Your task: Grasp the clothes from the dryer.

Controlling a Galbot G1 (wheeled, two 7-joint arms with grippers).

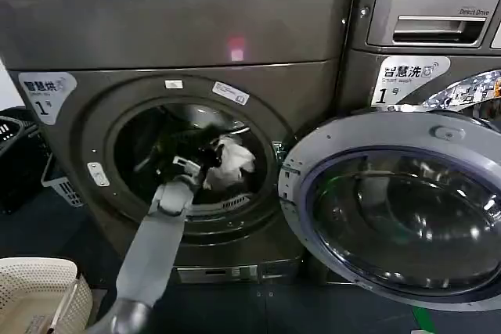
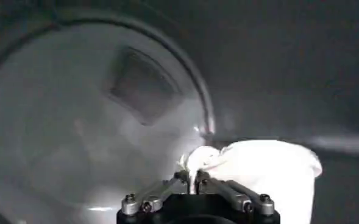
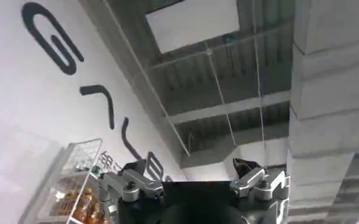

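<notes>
The dryer (image 1: 156, 44), a dark bronze-grey front-loading machine, stood with its round door (image 1: 399, 209) swung fully open toward the robot's right. A white corner label (image 1: 45, 91) on its front panel bore Chinese characters and the numeral "1", and a small pink light (image 1: 236, 48) glowed on the upper panel. Beside it on the right stood a grey LG washer (image 1: 427, 21), marked "LG", "Commercial Washer" and "Direct Drive", with its own label reading "Smart wash" and "1".

The left arm reached through the porthole, and the left gripper (image 1: 205, 156) was inside the drum. In the left wrist view, the left gripper (image 2: 193, 178) had its fingers pinched together on a fold of the white garment (image 2: 261, 170), which lay against the drum wall. In the head view, the white garment (image 1: 233, 163) sat at the right side of the drum opening; a darker shape behind it was possibly a second garment.

The right gripper (image 3: 194, 182) pointed up toward a ceiling, its fingers spread apart and holding nothing.

A cream basket (image 1: 31, 291) stood at the lower left.
</notes>
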